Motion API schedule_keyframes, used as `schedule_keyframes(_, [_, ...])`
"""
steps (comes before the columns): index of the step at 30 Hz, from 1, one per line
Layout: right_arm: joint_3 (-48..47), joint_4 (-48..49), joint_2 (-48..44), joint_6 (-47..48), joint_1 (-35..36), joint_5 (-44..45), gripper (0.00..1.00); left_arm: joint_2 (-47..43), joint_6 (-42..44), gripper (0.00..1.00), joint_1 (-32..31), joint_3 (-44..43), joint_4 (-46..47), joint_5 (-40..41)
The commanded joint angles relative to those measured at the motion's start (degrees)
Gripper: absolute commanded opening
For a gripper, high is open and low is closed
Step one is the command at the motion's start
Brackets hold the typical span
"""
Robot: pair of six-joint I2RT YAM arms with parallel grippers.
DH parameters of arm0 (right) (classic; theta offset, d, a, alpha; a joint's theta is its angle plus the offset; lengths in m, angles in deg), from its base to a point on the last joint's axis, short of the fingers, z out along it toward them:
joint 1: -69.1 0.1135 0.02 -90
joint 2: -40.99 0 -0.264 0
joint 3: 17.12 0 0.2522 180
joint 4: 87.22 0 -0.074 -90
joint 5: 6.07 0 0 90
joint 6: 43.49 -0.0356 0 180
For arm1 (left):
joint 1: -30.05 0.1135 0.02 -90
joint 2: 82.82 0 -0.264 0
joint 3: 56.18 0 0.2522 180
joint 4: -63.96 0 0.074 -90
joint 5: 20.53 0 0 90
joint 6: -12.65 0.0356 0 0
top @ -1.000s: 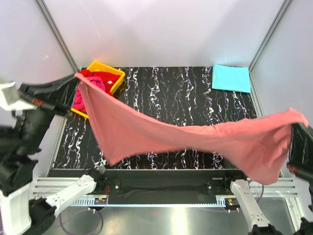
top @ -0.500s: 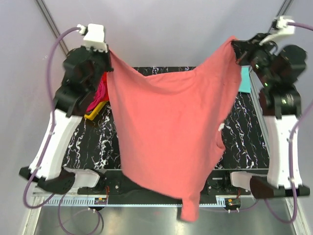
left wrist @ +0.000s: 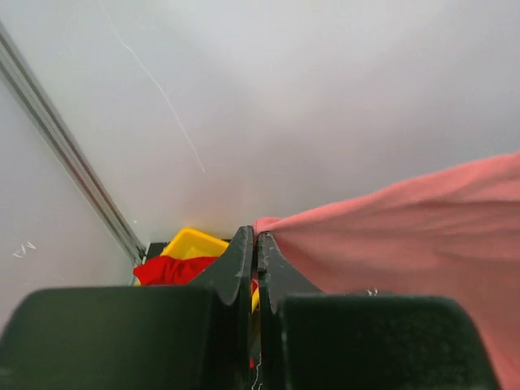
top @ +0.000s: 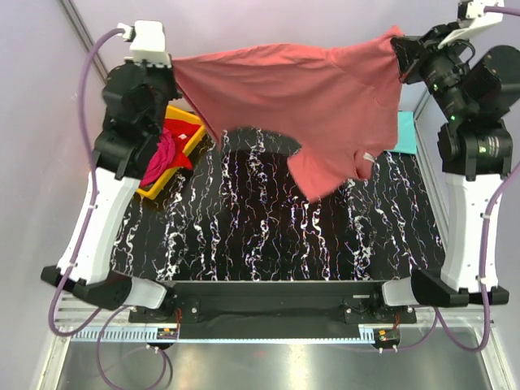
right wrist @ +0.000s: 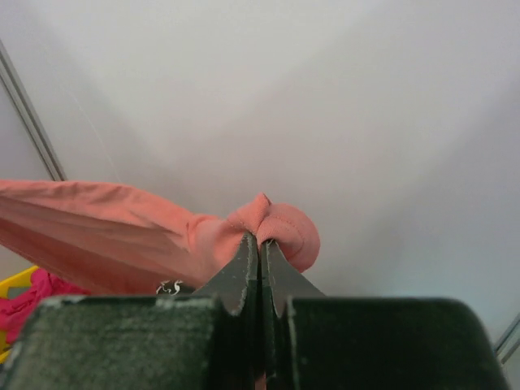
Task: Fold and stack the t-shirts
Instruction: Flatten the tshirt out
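Note:
The salmon-pink t-shirt (top: 301,93) hangs stretched high above the table between both raised arms. My left gripper (top: 172,67) is shut on its left corner, and my right gripper (top: 396,50) is shut on its right corner. In the left wrist view the pink cloth (left wrist: 406,236) runs off right from the closed gripper (left wrist: 257,236). A bunched hem (right wrist: 268,227) sits pinched in the right gripper (right wrist: 260,239). The shirt's lower part droops to mid-table. A folded turquoise t-shirt (top: 404,130) lies at the back right, mostly hidden. Magenta (top: 160,156) and red (top: 180,134) t-shirts lie in the tray.
The yellow tray (top: 188,130) stands at the back left of the black marbled table (top: 268,236), just under my left arm. Grey walls and metal frame posts close in the back and sides.
Both arms have swung to the back and slightly down. The pink shirt went from hanging long over the front edge to stretched flat near the back wall.

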Motion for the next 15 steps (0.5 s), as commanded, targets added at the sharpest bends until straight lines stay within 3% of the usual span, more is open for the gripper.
schedule_keyframes(1, [-2.04, 0.84, -3.55, 2.61, -0.06, -0.34, 0.0, -6.3, 0.32, 0.0, 0.26, -0.91, 6.54, 0.4])
schedule_keyframes(9, [5.07, -6.26, -16.11, 1.47, -0.06, -2.18, 0.0, -20.87, -5.4, 0.0, 0.18, 6.92, 4.97, -11.54])
schedule_keyframes(15, [4.38, -15.49, -28.06, -0.37, 0.03, -7.71, 0.0, -31.86, -13.03, 0.0, 0.26, 7.8, 3.28, -21.73])
